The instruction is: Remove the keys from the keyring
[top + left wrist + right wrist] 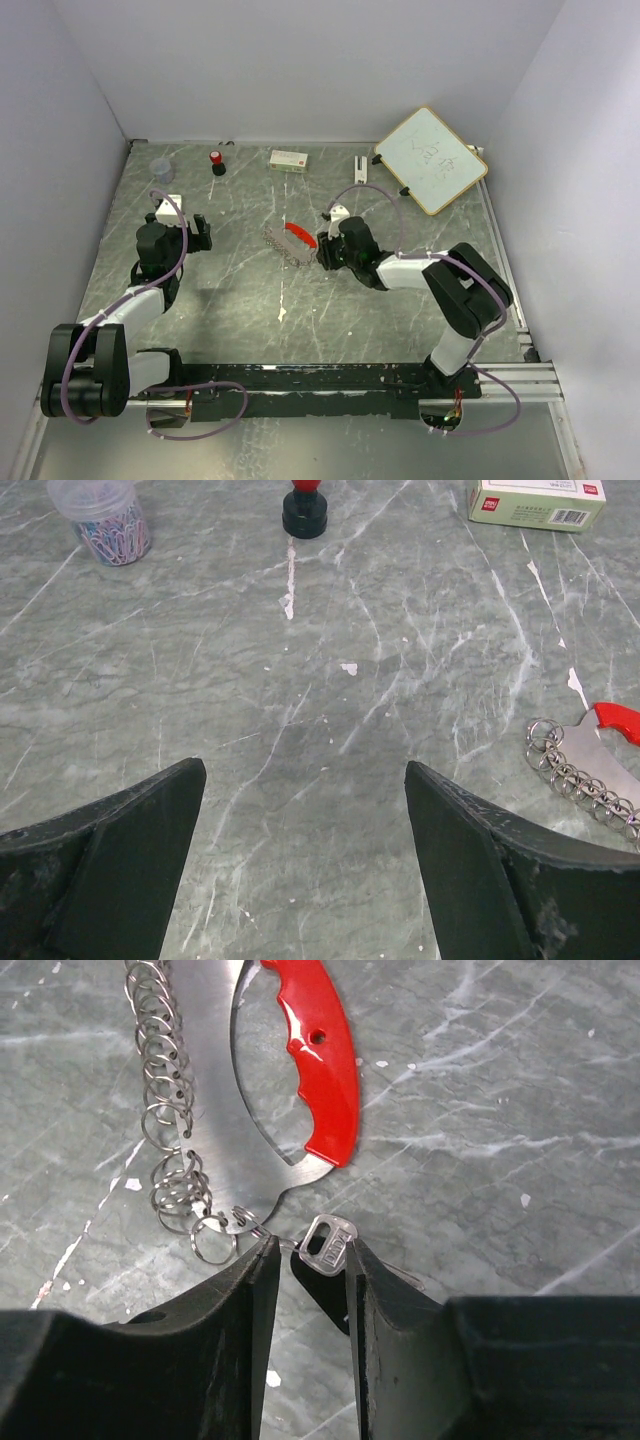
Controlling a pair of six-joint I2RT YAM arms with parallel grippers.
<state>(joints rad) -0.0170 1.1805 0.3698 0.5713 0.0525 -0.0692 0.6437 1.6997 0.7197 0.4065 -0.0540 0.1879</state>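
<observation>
Silver and small, the key point(328, 1243) is near the middle of the grey, marbled worktop point(500, 1080). Its square head sits between the black fingers point(240, 1300) of the right gripper point(312, 1245). They stand close on both sides of it, but I cannot tell if they squeeze it. Just past it lies a flat shiny metal plate point(215, 1080) with a smooth red handle point(320, 1060) and a row of thin round wire rings point(165, 1110). The left gripper point(305, 770) hangs spread wide over bare stone, holding nothing

you get bright, even light from above; shadows lie soft on the table point(230, 320), and the steel plate point(210, 1080) looks grey.
</observation>
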